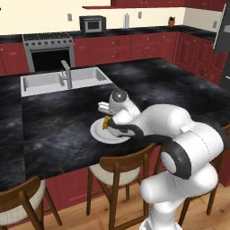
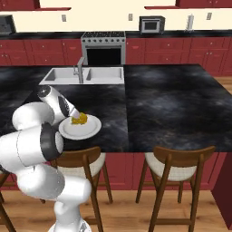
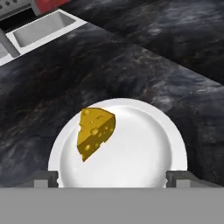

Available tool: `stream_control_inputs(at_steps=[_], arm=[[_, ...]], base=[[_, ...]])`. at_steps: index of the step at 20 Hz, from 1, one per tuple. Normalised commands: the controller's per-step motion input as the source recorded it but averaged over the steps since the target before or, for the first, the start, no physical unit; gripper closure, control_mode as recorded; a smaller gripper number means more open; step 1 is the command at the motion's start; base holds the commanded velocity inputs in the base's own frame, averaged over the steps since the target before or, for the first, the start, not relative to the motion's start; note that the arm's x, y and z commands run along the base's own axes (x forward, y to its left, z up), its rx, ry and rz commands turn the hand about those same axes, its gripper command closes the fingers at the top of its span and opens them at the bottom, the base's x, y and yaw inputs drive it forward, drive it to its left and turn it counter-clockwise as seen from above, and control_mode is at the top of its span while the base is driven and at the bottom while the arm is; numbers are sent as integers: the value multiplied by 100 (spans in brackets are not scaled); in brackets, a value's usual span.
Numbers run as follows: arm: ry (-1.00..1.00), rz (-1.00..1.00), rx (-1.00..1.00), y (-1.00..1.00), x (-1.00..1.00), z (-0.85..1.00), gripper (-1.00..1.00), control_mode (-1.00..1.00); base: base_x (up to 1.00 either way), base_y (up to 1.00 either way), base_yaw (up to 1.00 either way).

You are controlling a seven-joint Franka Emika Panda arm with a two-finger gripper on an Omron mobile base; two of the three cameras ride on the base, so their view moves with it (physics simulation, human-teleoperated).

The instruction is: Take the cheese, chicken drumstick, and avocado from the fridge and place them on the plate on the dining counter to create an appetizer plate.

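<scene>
You see the cheese (image 3: 95,132) lying on the plate (image 3: 144,162), toward its left side in the hand view, free of the fingers. Your gripper (image 3: 112,178) hangs just above the plate, fingers spread wide. The plate sits on the dining counter (image 2: 172,104), near the sink (image 2: 84,74).

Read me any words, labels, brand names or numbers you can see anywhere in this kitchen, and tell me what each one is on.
None: no readable text in any view.
The cheese and the plate are unmarked.
The dining counter carries only marbling.
The microwave and stove are too small and blurred to show any lettering.
</scene>
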Motion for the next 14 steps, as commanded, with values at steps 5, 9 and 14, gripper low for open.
stream_control_inputs(at_steps=[5,9,14], arm=[[-9,2,2,-81,-88,99,-100,-100],[0,15,0,-52,-39,80,-100,-100],[0,33,-4,-9,-51,47,-100,-100]], base=[[0,0,0],[0,0,0],[0,0,0]])
